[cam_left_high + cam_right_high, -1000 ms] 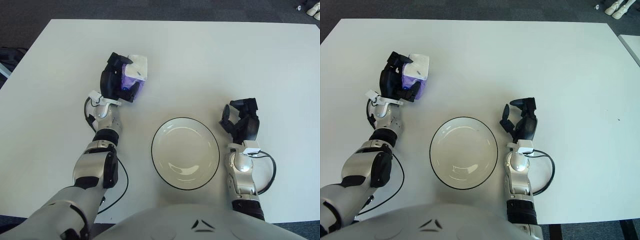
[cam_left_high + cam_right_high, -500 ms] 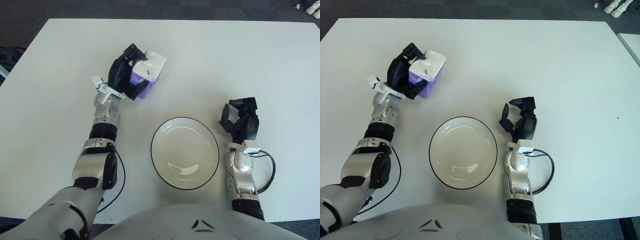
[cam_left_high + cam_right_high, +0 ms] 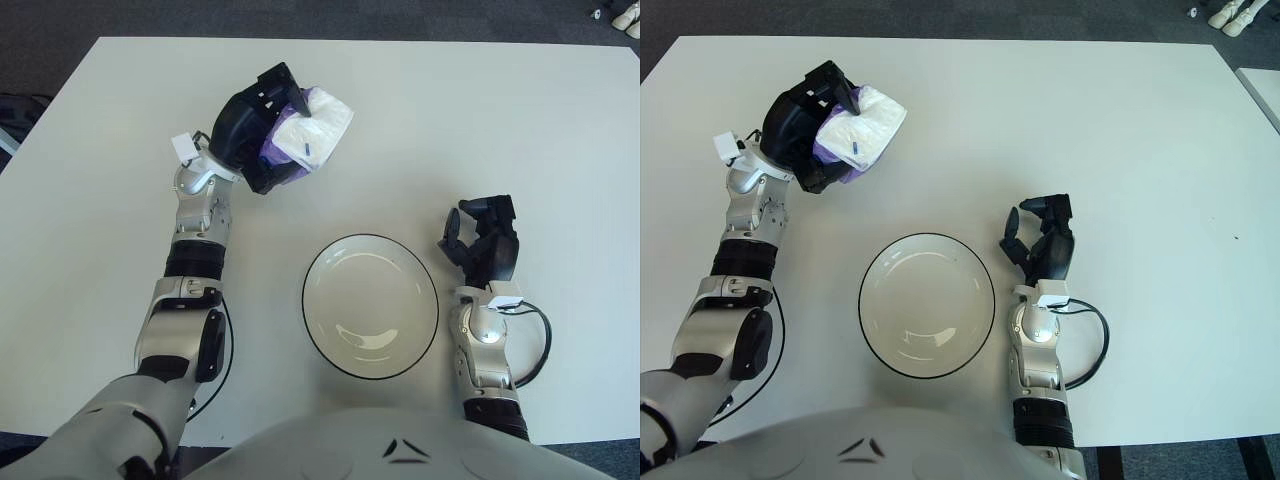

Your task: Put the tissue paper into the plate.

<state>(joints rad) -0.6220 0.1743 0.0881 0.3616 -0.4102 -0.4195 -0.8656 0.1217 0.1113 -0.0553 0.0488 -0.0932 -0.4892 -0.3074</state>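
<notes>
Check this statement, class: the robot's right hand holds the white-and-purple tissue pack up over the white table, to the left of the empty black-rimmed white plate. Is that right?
Not quite. The left hand holds the white-and-purple tissue pack, as the left eye view shows. The right hand shows empty beside the black-rimmed white plate, on its right. The rest stands.

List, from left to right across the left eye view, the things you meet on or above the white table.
left hand → tissue pack held in it → empty plate → right hand
</notes>
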